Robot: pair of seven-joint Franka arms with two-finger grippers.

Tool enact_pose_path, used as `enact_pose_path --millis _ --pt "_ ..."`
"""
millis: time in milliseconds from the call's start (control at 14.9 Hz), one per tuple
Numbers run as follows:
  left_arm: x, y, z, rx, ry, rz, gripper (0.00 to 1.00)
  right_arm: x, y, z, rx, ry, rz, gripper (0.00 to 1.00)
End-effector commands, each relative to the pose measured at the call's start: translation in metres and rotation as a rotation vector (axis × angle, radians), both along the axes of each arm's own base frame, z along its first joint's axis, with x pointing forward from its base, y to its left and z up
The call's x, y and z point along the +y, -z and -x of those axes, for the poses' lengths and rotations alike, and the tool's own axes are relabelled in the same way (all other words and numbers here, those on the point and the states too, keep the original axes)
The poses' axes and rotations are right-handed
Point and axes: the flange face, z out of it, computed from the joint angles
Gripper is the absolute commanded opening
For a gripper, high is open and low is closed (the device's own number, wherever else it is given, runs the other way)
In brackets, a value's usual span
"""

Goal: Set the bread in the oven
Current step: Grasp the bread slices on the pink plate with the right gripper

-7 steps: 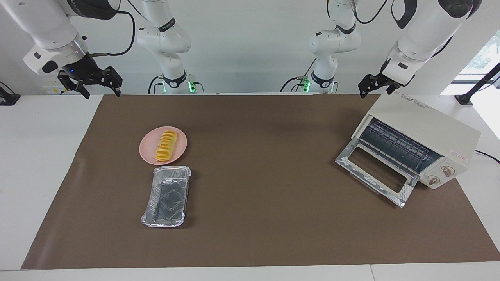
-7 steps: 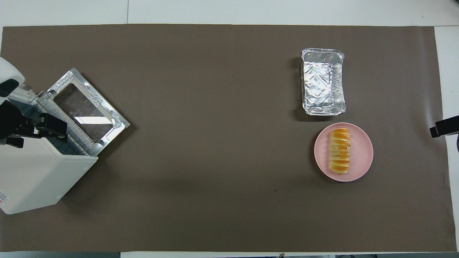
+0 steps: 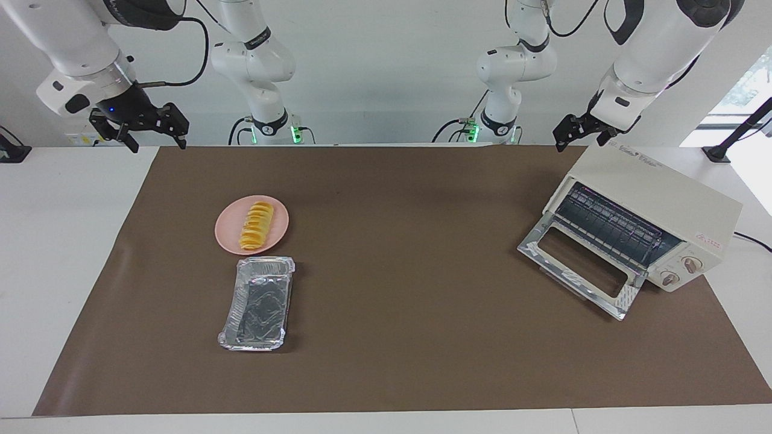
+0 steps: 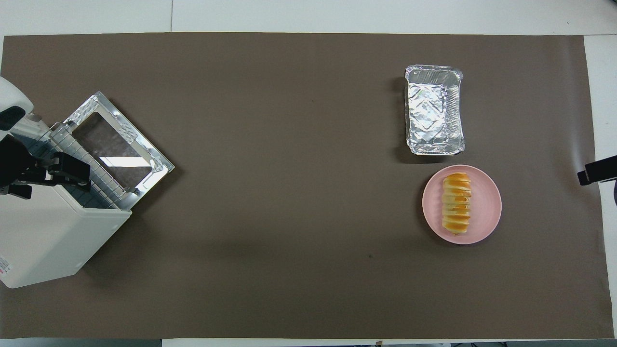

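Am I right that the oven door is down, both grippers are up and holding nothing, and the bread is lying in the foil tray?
Not quite. The bread lies on the pink plate, not in the foil tray, which holds nothing; the overhead view shows it plainly. The rest stands: the oven door is down, and the left gripper and right gripper hang in the air, holding nothing.

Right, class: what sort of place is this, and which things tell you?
Probably a robotics lab set up as a mock kitchen: two white robot arms bolted at a table under a brown mat, with a toaster oven and bread laid out.
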Motion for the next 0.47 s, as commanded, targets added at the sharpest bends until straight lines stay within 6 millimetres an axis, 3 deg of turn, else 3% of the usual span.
enact_pose_path --millis 0,134,401 --pt "0.003 -0.003 0.005 -0.014 -0.006 0.012 1.00 0.011 0.008 0.011 0.022 -0.011 -0.007 1.00" --pt "0.003 -0.003 0.005 -0.014 -0.006 0.012 1.00 0.038 0.018 0.016 0.024 -0.048 -0.004 1.00" --pt "0.003 -0.004 0.005 -0.016 -0.006 0.012 1.00 0.057 0.094 0.045 -0.019 -0.046 0.005 1.00"
